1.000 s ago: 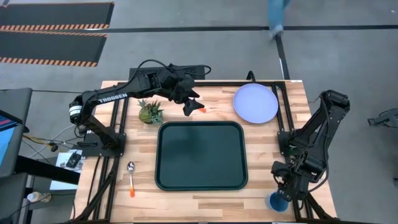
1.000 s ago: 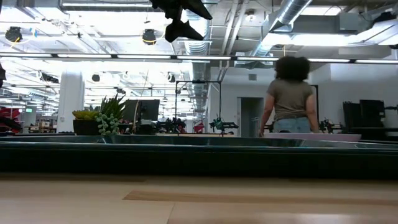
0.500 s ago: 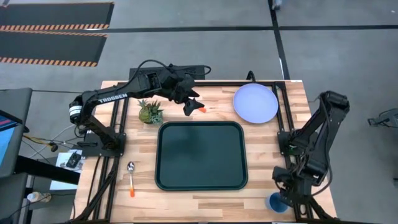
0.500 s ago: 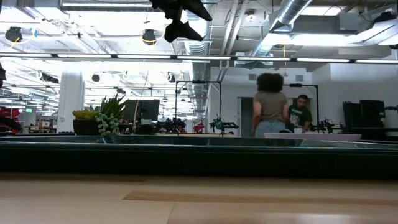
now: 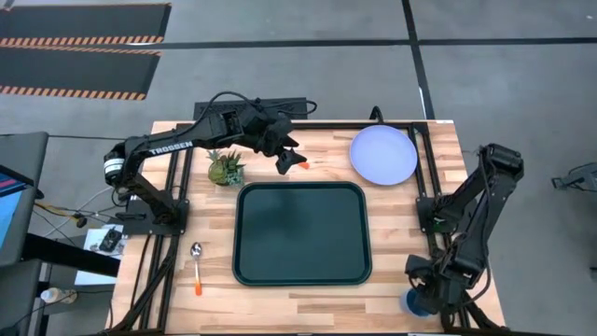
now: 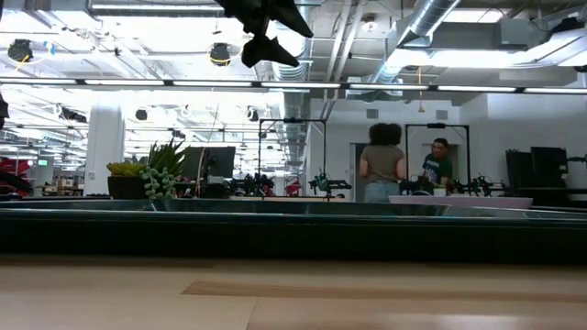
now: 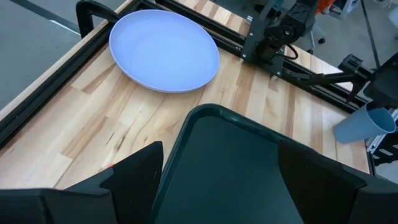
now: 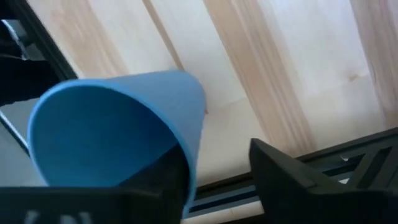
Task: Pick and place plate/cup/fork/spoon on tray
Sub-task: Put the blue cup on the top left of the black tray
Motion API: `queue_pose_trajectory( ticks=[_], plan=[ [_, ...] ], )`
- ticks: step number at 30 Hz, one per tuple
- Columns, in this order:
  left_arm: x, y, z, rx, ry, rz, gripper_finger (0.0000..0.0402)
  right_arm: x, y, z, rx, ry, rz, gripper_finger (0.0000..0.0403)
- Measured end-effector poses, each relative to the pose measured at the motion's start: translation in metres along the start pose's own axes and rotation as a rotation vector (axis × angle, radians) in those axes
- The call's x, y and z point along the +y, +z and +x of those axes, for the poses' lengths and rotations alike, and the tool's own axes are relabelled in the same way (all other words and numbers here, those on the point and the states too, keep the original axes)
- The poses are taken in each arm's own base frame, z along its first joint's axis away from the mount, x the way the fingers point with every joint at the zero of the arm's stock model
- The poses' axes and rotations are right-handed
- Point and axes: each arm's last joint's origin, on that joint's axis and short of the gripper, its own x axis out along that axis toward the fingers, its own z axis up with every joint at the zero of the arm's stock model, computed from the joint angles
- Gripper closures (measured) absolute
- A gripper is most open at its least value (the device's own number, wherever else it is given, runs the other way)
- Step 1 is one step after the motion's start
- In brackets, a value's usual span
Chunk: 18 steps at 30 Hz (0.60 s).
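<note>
The dark green tray [image 5: 300, 233] lies mid-table. The lavender-blue plate [image 5: 383, 155] rests flat on the wood at the far right; it also shows in the left wrist view [image 7: 163, 50]. The spoon [image 5: 198, 262] lies left of the tray. Only an orange handle end of the fork [image 5: 303, 166] shows; my left gripper hides the rest. My left gripper [image 5: 284, 157] hangs open, high above the tray's far rim. The blue cup [image 8: 112, 130] stands at the near right corner. My right gripper [image 5: 427, 291] is open right over it, one finger by its rim. My right gripper comes down at the cup from above. One finger [image 8: 158, 183] stands at the cup's rim [image 8: 189, 155] and the other [image 8: 298, 177] stands apart outside the wall. Whether a finger touches the cup I cannot tell.
A small green potted plant [image 5: 226, 169] stands left of my left gripper near the far edge. Black frame rails [image 5: 424, 187] run along the table's sides. Bare wood lies between the tray and the plate. People stand in the room behind [image 6: 383, 170].
My right gripper has gone toward the table's near edge and down, onto the blue cup. The cup, plate, spoon and tray have stayed in place. A person in the room behind has walked farther away.
</note>
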Motion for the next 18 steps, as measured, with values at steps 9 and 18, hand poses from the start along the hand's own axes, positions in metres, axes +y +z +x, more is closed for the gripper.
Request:
queue_pose_trajectory(
  ticks=[9, 18],
  plan=[
    [0.0, 0.0, 0.0, 0.0, 0.0, -0.021, 0.0102, 0.005, 0.007, 0.008, 0.027, 0.0, 0.004, 0.039],
    [-0.002, 0.004, -0.002, -0.029, -0.02, -0.087, 0.0102, 0.001, 0.026, -0.002, -0.017, 0.015, 0.048, 0.0393]
  ],
)
